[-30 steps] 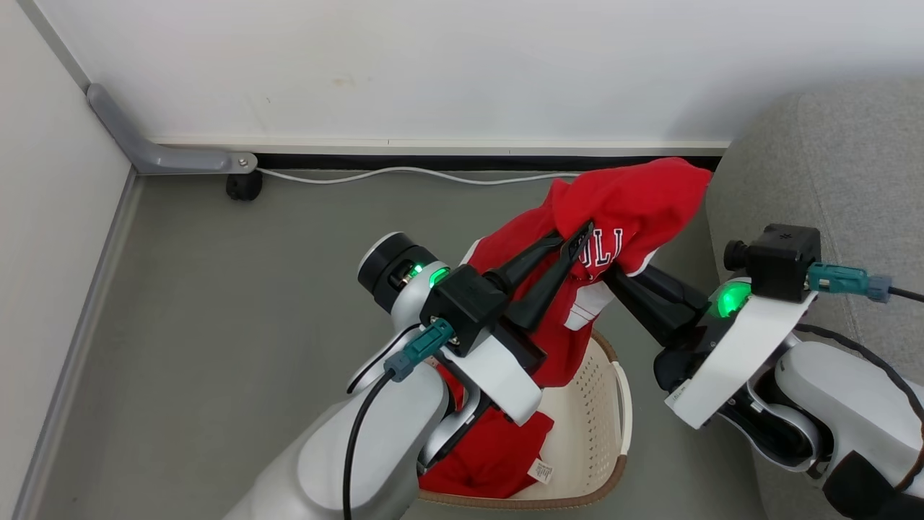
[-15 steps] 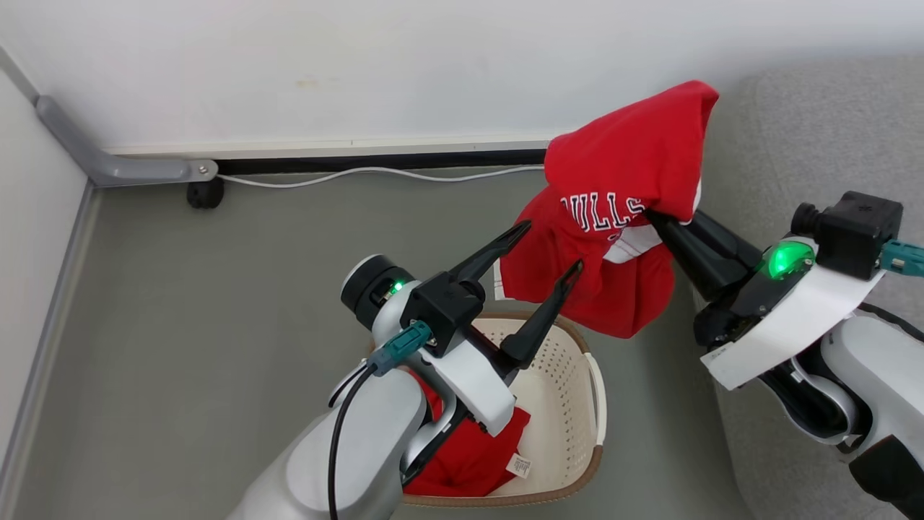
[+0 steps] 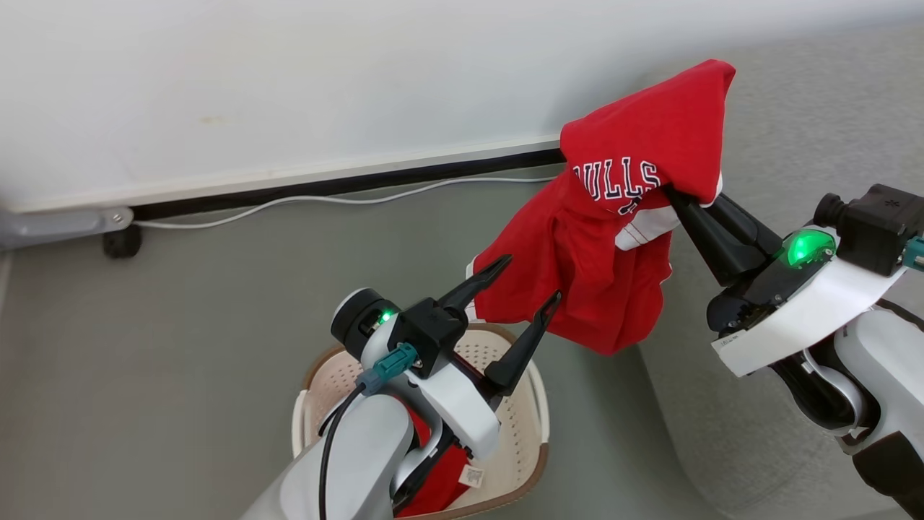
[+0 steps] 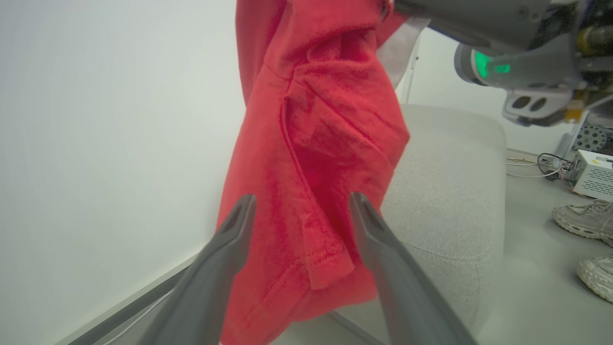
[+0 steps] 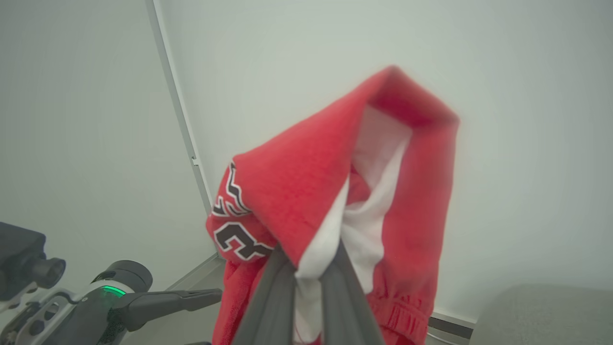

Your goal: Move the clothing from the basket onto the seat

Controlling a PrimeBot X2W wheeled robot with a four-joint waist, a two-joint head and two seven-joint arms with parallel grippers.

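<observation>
**Item 1.** Bright red soft fabric garment [image 3: 635, 144] with white trim and white printed lettering. It is held aloft, clear of the basket, and hangs in loose folds. Below it is the grey floor [image 3: 180, 325] between basket and seat. Its upper part shows in front of the seat's rounded corner, and it rests on neither.

**Item 2.** Right gripper [image 3: 675, 193]. The jaws are clenched on the garment's white-trimmed fold and reach in from the seat side. Cloth drapes over and past the fingertips.

**Item 3.** Left gripper [image 3: 530, 278]. The jaws are spread wide and grasp nothing, just beside the garment's lower hem and above the basket. In the left wrist view the hem hangs between the two dark fingers [image 4: 230, 249]. Whether the tips touch the cloth cannot be told.

**Item 4.** Second bright red garment [image 3: 444, 487] with a small white label. It lies in the bottom of the basket, partly hidden by the left arm.

**Item 5.** Oval cream plastic laundry basket [image 3: 516, 440] with perforated sides and a brown rim. It stands on the floor near the seat, apart from it.

**Item 6.** Large grey fabric-upholstered seat cushion [image 3: 722, 448] with a rounded corner, to the robot's right.

**Item 7.** Surroundings:
- a white wall [image 3: 289, 72]
- a white cable [image 3: 346, 198] along the wall's foot
- a black caster [image 3: 121, 242]
- pale sneakers [image 4: 582, 218] and a white vented box [image 4: 594, 175], seen in the left wrist view
</observation>
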